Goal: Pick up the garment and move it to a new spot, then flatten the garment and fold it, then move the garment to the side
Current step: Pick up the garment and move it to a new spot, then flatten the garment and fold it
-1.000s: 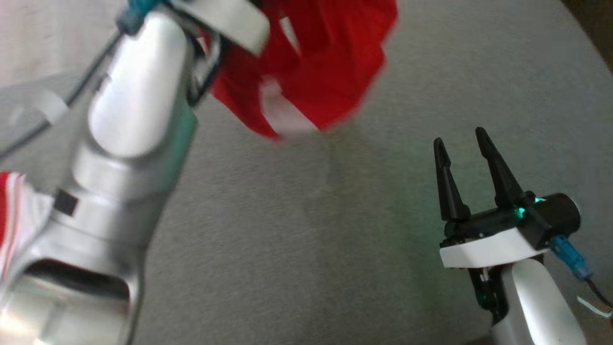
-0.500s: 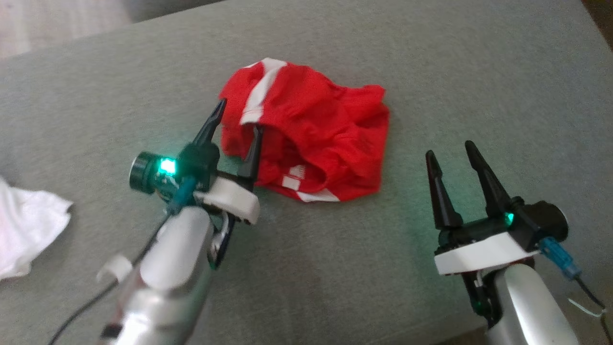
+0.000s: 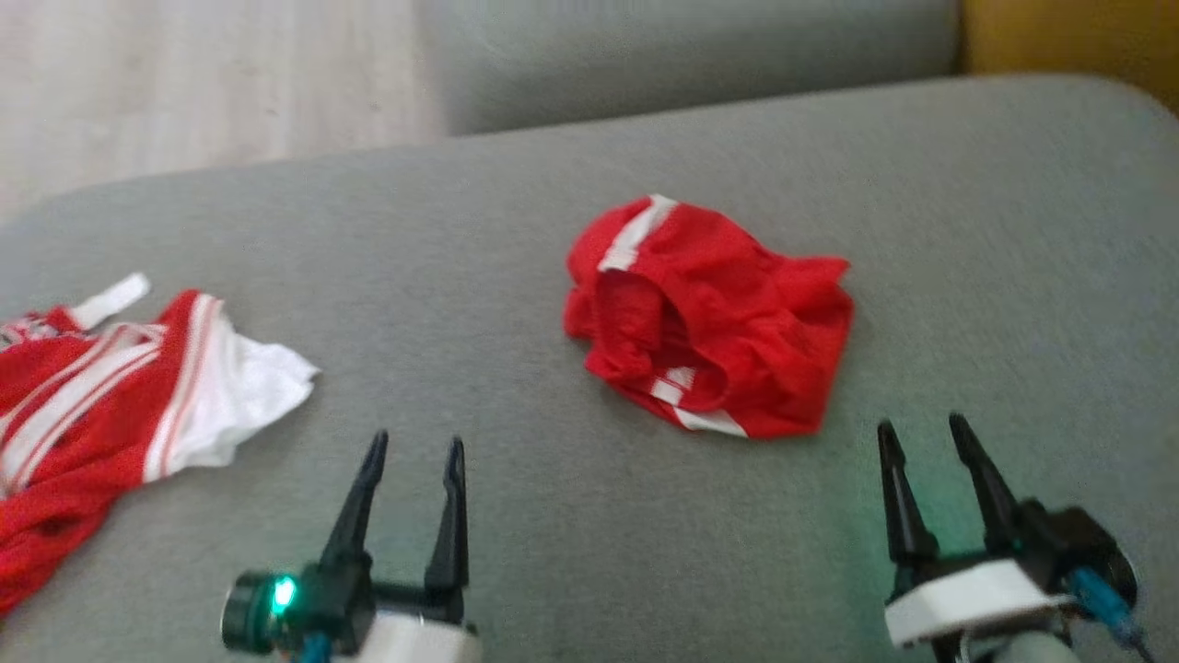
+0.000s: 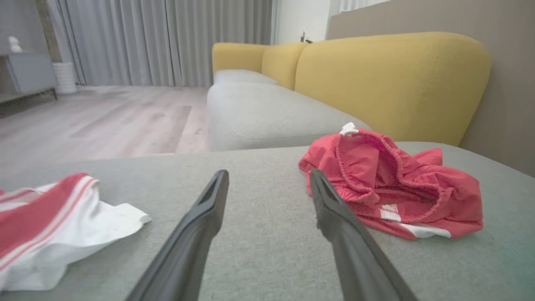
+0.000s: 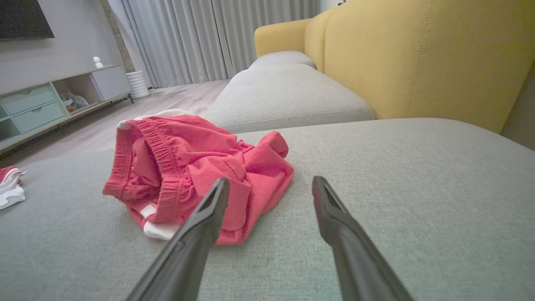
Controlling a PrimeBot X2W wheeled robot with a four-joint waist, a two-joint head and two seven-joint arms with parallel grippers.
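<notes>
Grey sofa cushion [image 3: 516, 230] is your working surface. The red-and-white jersey [image 3: 110, 387], lies crumpled at its left edge. Your garment, the red shorts [image 3: 718, 322], sits bunched near the middle. Your left gripper [image 3: 416, 442] and right gripper [image 3: 921, 425] hover at the near edge, fingers spread, holding nothing.
</notes>
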